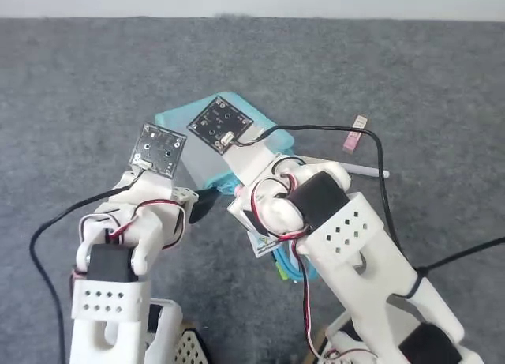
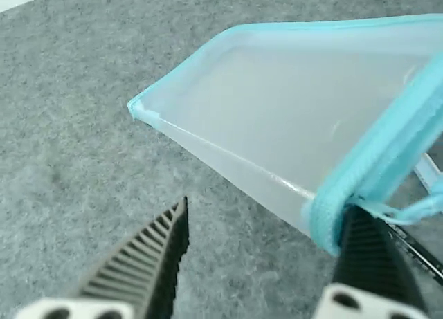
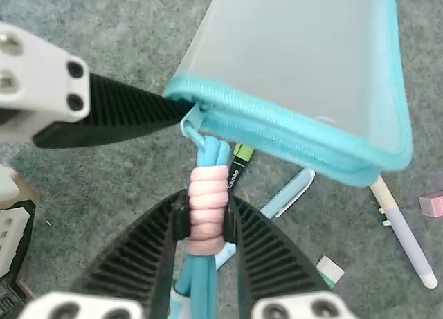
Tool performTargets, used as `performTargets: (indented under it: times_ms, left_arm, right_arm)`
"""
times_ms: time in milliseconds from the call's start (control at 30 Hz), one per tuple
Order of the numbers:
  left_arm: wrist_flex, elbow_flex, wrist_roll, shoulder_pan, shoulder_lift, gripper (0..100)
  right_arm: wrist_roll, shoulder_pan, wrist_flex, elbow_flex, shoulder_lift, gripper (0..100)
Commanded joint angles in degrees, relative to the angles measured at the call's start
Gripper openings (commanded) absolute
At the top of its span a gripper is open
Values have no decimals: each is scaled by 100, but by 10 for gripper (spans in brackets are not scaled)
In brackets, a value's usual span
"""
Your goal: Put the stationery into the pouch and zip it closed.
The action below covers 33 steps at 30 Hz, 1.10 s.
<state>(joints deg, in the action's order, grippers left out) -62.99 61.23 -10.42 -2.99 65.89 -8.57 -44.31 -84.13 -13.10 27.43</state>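
I have both arms reaching forward side by side, their wrists tipped down and leaning in toward each other. My left arm (image 1: 118, 253) points slightly rightward, and the left gripper (image 2: 266, 219) is spread wide, jaws well apart with nothing between them. My right arm (image 1: 355, 238) angles across toward the left one. The right gripper (image 3: 206, 219) is pinched tight on the pink zipper pull (image 3: 208, 187), just behind one black finger (image 3: 118, 115) of the left gripper.

High camera: fixed overhead, looks down; table (image 1: 79, 80) far edge at 12 o'clock. Wrist cameras: close, both face pouch (image 2: 277, 111), shared by all three views.
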Motion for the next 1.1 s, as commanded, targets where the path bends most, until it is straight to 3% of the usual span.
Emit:
performTargets:
  times_ms: [0, 367, 667, 967, 1067]
  left_arm:
    - [475, 119, 158, -70, 18, 317]
    - [1503, 840, 835, -62, 18, 310]
    - [1521, 831, 853, -53, 53, 110]
    - [1345, 725, 835, 264, 44, 62]
    - [1169, 602, 835, 264, 53, 43]
  right_arm:
    - [35, -66, -57, 325, 57, 6]
    - [-79, -66, -330, 475, 338, 6]
    - [-88, -66, -268, 237, 453, 6]
    - [-105, -13, -277, 53, 470, 6]
    - [-387, 303, -268, -264, 514, 6]
